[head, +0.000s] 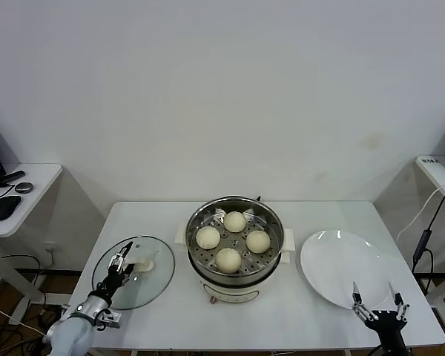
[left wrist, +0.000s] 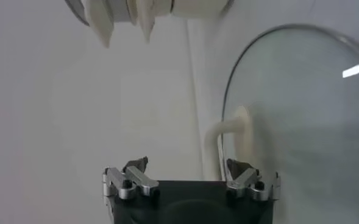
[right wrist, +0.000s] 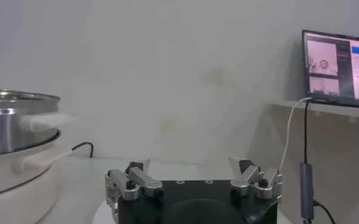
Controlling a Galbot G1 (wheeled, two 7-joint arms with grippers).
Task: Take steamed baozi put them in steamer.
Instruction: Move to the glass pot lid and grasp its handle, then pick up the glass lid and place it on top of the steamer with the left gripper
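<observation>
The steamer (head: 276,231) stands at the table's middle on its white base; it also shows in the right wrist view (right wrist: 8,125). Four baozi lie on its perforated tray: one at the back (head: 234,221), one left (head: 208,237), one right (head: 258,241), one at the front (head: 228,259). My left gripper (head: 122,256) is open and empty over the glass lid (head: 152,278), which also shows in the left wrist view (left wrist: 301,115). My right gripper (head: 378,295) is open and empty at the near rim of the white plate (head: 341,259).
The lid's white handle (head: 142,262) lies just beyond my left gripper and shows in the left wrist view (left wrist: 234,131). A side desk (head: 37,178) with a mouse stands at the far left. A cable (head: 423,237) hangs at the right edge. A laptop (right wrist: 341,64) shows in the right wrist view.
</observation>
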